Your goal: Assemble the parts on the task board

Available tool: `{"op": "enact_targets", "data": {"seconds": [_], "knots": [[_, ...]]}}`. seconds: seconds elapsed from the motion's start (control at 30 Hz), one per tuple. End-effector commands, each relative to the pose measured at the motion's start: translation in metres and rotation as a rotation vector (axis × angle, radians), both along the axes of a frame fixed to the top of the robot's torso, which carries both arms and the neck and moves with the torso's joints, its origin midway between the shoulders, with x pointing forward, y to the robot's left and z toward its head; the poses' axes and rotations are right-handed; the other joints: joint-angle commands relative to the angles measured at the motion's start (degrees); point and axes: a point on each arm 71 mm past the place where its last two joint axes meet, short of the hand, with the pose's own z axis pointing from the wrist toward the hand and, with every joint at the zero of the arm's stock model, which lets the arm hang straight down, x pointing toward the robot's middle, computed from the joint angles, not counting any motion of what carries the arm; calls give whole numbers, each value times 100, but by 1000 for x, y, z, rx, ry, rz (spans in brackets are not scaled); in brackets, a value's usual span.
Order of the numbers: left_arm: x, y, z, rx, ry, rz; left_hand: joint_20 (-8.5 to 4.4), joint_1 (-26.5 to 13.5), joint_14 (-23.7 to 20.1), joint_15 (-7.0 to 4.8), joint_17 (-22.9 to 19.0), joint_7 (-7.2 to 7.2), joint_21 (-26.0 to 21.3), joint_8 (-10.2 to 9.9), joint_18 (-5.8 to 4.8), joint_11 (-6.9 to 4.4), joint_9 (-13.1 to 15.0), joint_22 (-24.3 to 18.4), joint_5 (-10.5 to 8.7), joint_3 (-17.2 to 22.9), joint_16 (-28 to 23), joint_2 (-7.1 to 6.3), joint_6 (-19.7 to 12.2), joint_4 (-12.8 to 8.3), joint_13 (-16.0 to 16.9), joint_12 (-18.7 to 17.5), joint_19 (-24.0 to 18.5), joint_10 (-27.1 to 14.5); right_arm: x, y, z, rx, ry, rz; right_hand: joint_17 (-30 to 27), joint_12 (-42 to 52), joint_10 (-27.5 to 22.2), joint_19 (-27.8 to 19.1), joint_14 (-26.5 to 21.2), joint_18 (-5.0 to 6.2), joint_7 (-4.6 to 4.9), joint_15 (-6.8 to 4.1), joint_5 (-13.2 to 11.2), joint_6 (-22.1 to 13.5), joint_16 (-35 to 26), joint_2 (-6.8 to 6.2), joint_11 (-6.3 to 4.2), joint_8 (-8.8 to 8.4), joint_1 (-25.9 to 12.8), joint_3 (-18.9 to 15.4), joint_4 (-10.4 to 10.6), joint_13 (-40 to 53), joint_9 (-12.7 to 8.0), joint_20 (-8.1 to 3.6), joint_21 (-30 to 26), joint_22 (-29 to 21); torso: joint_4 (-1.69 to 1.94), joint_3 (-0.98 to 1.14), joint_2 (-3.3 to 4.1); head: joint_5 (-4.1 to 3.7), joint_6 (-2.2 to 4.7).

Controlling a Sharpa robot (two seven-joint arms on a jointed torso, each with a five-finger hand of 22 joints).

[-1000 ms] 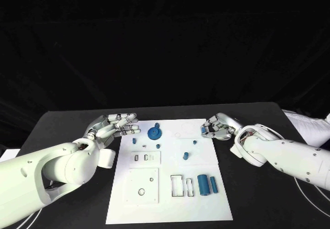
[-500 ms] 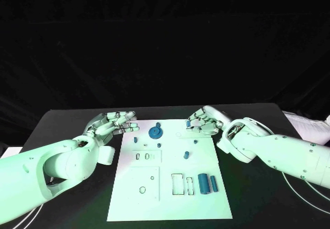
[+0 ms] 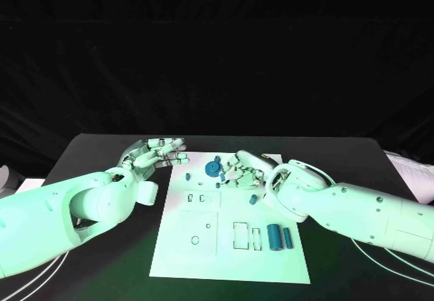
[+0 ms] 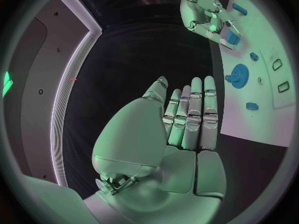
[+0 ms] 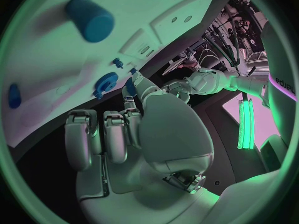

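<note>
The board (image 3: 231, 251) lies mid-counter (image 3: 90, 150), its long side running from 12 to 6 o'clock. The right hand (image 3: 243, 170) hovers over the board's upper part, fingers (image 3: 231, 168) curled around a small blue part (image 3: 222, 177); the right wrist view shows that part (image 5: 130, 86) at the fingertips, so it looks pinched, though how firmly cannot be told. The gear (image 3: 212, 168) stands just at 9 o'clock of those fingers, close but apart. The left hand (image 3: 152, 157) hangs over the counter at 9 o'clock of the board's top edge, fingers straight, side by side, holding nothing. Two cylinders (image 3: 278, 237) lie at the board's 5 o'clock, beside narrow slots (image 3: 241, 236). A small peg (image 3: 252, 200) sits mid-board, below the right hand.
</note>
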Motion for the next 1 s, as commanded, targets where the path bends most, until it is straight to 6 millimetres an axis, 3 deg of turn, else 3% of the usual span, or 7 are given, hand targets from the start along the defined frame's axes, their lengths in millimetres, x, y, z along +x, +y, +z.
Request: {"op": "enact_targets", "data": {"seconds": [0.03,0.4,0.7,1.0], "knots": [[0,-3,1,-18,-3,-18,5,69,20,23,8,-1,-23,-32,67,14,-6,-6,-18,34,-36,-9,-19,12,-8,-20,33,-42,-4,11,-9,-103,-1,13,1506,-33,337,182,608,-55,-175,-28,-20,248,35,4,-40,13,-57,16,16,1037,66,-27,7,644,30,-37,-12,58,-37],[-1,-6,2,-22,-3,-25,5,69,20,23,8,-1,-23,-32,67,14,-6,-6,-18,34,-36,-9,-19,12,-8,-20,33,-42,-11,36,-17,-155,-7,45,1506,-36,336,178,608,-54,-168,-26,-24,233,35,-5,-36,-2,-78,11,13,1036,63,-27,3,636,21,-30,-11,142,-79],[0,-7,1,-22,-3,-26,5,69,20,23,8,-1,-23,-32,67,14,-6,-6,-18,34,-36,-9,-19,12,-8,-20,33,-42,-13,45,-25,-184,12,55,1506,-45,332,172,608,-51,-162,-23,-18,225,35,-21,-30,-15,-116,2,15,1032,62,-26,-3,623,25,-19,-6,187,-99],[0,-6,1,-21,-2,-25,5,69,20,23,8,-1,-23,-32,67,14,-6,-6,-18,34,-36,-9,-19,12,-8,-20,33,-42,-15,48,-29,-212,26,62,1506,-70,323,166,608,-49,-153,-17,-21,214,35,-37,-23,-33,-164,-11,21,1021,59,-24,-9,612,23,-23,-9,207,-128]]}}
